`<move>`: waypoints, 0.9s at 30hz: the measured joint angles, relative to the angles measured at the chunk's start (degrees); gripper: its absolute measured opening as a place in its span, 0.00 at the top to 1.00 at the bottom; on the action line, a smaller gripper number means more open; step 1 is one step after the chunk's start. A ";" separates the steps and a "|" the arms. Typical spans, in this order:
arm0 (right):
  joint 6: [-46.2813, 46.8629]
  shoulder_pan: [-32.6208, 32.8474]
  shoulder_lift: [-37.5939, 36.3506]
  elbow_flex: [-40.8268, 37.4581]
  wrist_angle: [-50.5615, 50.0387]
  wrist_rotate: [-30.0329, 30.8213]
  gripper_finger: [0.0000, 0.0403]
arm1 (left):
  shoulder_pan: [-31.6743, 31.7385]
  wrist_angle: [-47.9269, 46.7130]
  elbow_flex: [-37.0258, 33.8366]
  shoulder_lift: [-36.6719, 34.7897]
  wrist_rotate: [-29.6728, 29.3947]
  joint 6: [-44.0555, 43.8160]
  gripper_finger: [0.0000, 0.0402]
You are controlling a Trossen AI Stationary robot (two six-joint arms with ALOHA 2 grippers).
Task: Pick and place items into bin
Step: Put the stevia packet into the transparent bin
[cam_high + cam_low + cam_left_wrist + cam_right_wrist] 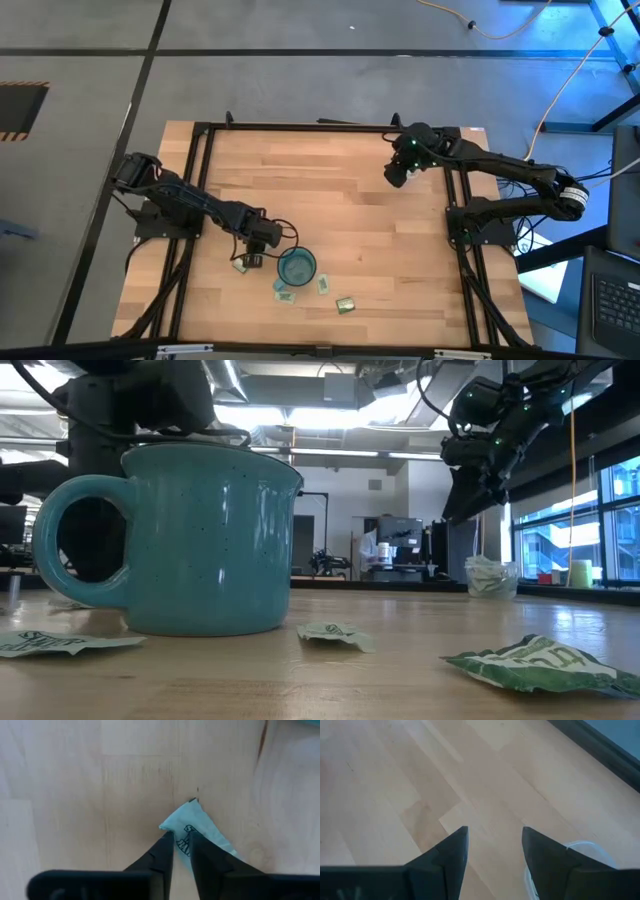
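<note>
Small light-green packets lie on the wooden table around a teal mug [297,266]: one [283,293] near it, one [323,285] and one [345,305] toward the near edge. My left gripper [248,258] points down just left of the mug, closing on another packet [200,822] that lies flat on the table. My right gripper [400,172] hangs open at the far right, just above the bin, a whitish translucent cup [587,851]. In the low view the bin [490,577] has packets inside. My left gripper is closing on the packet with its two fingers [162,852], on the wrapper [182,839] near one pointed corner. The fingers come from above, pointing down. The packet lies on the table, its far corner [192,802] flat on the wood.
The teal mug [200,540] stands close to the right of my left gripper. Loose packets [330,632] [540,663] [60,643] lie around it near the table's front. A black frame [205,130] borders the tabletop. The middle of the table is bare wood.
</note>
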 joint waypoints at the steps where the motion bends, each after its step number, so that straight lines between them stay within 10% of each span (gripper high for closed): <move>1: 0.00 0.00 0.00 0.00 -0.02 0.00 0.53 | 0.00 0.08 -0.01 0.01 0.28 0.01 0.88; 16: -0.15 1.07 0.00 -0.02 1.18 -1.68 0.53 | 1.06 -2.64 0.86 -5.66 1.46 -0.01 0.99; 27: -7.35 8.78 0.02 -0.04 15.57 -8.10 0.53 | 5.96 7.25 5.44 -16.46 -31.24 9.56 0.99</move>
